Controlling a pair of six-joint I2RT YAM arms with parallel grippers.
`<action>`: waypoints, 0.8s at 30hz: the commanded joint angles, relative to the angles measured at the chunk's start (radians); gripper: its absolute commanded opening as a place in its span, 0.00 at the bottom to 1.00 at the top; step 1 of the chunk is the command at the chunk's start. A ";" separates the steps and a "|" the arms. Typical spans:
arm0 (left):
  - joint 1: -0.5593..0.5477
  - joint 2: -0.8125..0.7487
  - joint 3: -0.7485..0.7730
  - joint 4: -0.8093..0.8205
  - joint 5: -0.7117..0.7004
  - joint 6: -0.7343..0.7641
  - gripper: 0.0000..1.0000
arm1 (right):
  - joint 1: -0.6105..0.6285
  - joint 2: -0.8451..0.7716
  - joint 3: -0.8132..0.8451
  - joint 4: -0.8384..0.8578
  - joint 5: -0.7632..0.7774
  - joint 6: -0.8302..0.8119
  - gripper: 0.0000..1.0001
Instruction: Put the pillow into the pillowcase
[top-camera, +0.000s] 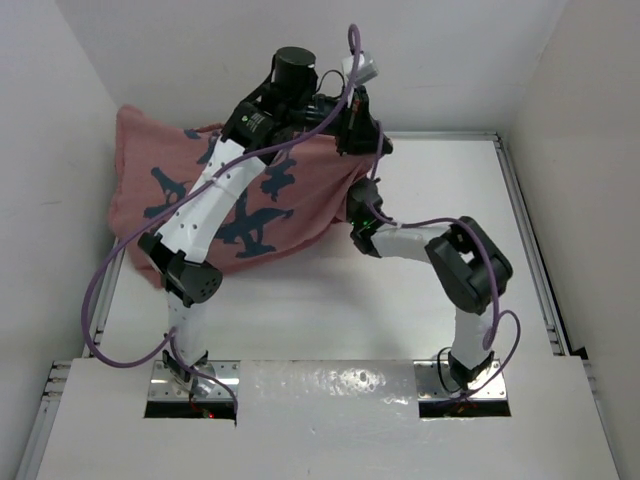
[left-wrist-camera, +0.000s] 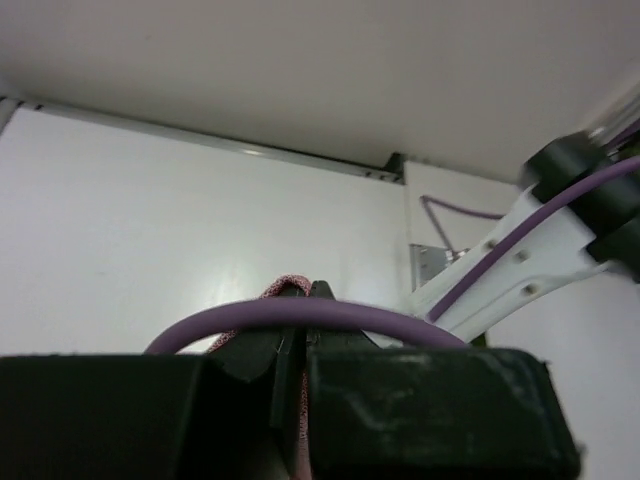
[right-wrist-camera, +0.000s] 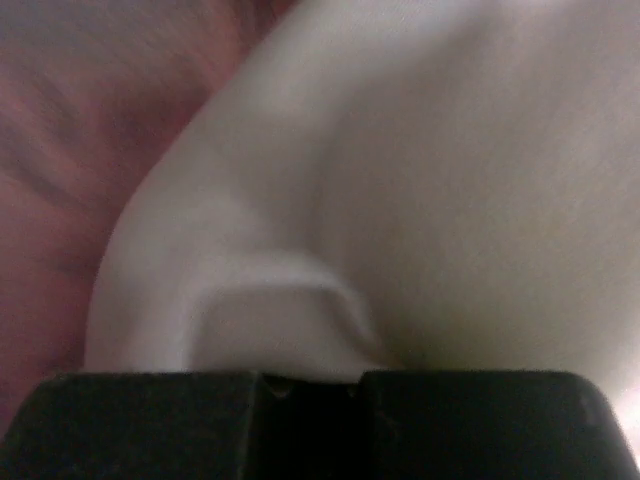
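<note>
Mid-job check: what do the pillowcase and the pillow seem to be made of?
The pillowcase looks like thin woven cloth, perhaps cotton. It is matte red-orange with a teal print, and it drapes and wrinkles. The pillow has a soft, smooth, matte white fabric cover that bulges in rounded folds; the blurred view hides its weave.

pillowcase (top-camera: 310, 200) bulking far left, open table (top-camera: 330, 310) near and right

A white bench (top-camera: 400, 300) spreads below and to the right of the left claw (top-camera: 356, 127). White walls (top-camera: 450, 60) rise just behind that claw. A metal rail (top-camera: 530, 250) edges the bench, well to its right.
</note>
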 joint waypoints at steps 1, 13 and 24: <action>-0.034 -0.038 0.040 0.417 0.262 -0.270 0.00 | 0.085 0.105 -0.007 0.040 0.073 0.021 0.00; 0.233 -0.101 -0.130 0.093 -0.204 0.149 0.00 | -0.066 -0.321 -0.159 -0.603 -0.077 -0.140 0.71; 0.233 -0.096 -0.224 0.122 -0.152 0.131 0.76 | -0.168 -0.535 -0.031 -1.541 0.374 -0.394 0.99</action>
